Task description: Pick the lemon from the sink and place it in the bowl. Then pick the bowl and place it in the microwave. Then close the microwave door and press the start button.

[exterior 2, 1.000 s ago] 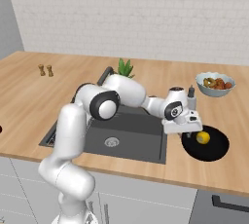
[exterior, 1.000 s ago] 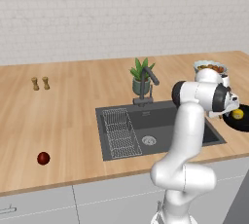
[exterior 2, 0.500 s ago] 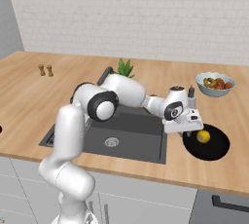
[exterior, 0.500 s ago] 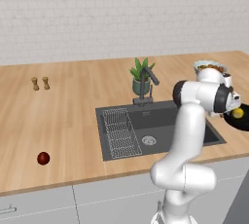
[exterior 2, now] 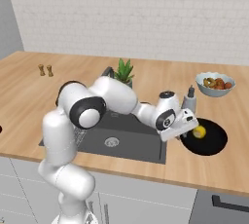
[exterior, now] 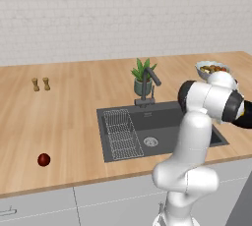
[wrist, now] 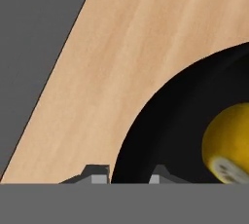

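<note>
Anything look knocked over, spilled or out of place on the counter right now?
One thing: a dark red ball lies loose on the counter left of the sink. The lemon sits in the black bowl, and the fruit bowl is upright. Nothing spilled.

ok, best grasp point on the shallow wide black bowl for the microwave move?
Probably the near-left rim of the shallow wide black bowl, coming from above with one finger inside and one outside. It sits flat on the wooden counter, so only the thin rim offers a pinch, and the small yellow lemon lies inside, toward that side.
</note>
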Controlling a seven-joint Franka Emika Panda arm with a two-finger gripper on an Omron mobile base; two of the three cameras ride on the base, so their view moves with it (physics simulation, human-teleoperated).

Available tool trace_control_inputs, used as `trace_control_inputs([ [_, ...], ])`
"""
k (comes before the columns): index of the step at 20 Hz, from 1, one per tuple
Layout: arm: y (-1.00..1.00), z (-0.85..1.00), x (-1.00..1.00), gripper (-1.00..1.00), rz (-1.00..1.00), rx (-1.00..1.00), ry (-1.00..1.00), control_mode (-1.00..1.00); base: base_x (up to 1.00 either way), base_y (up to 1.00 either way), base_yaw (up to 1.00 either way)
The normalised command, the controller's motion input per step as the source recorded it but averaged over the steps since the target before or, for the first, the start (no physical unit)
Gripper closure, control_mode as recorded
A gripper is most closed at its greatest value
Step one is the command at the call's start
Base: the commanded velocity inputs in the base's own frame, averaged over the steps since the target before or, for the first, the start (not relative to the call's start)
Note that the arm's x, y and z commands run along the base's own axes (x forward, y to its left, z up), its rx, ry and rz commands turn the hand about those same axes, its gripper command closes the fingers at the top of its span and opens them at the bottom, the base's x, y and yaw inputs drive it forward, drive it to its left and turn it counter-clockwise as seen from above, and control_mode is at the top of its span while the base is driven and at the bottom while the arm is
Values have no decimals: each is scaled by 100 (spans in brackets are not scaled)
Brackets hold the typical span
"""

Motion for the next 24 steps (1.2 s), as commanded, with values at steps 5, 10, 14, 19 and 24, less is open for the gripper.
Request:
trace_control_inputs([
  [5, 28, 41, -62, 100, 39, -15, -4, -100, 0, 0, 0],
  [10, 20, 56, -43, 100, 36, 0, -9, -100, 0, 0, 0],
  [14, 19, 67, -11, 100, 36, 0, -2, -100, 0, 0, 0],
  [19, 11, 68, -7, 100, 36, 6, 1, -100, 0, 0, 0],
  [24, 14, 49, -13, 100, 35, -1, 12, -100, 0, 0, 0],
])
